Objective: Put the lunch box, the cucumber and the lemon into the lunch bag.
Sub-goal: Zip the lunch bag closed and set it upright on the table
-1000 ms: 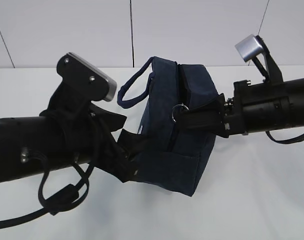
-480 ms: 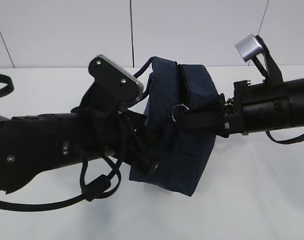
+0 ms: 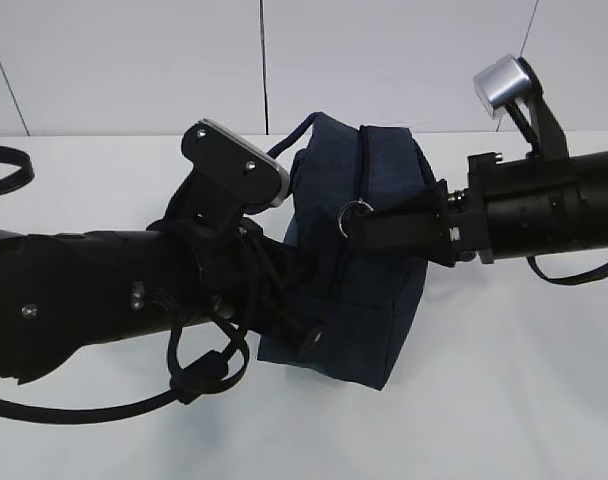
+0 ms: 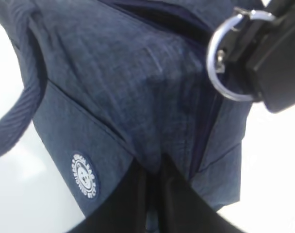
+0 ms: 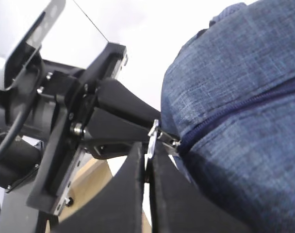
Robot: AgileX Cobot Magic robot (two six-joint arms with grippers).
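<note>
On table [image 3: 504, 400]: lunch bag [image 3: 369, 290] | L tool [image 4: 155, 194] pinching bag front | R tool [image 5: 148, 170] on ring pull [image 4: 225, 63]

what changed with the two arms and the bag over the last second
The left gripper moved right to the lunch bag and closed, pinching its side fabric. The right gripper stayed shut on the zipper pull; the bag top tilted slightly.

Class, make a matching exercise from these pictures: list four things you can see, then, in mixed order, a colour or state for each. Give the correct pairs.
Things
1. bag
2. ring pull
3. logo
4. left claw

Colour or state
A. round, white
B. shut on the bag's fabric
C. dark navy
D. silver metal loop

Pairs: 1-C, 2-D, 3-A, 4-B
</note>
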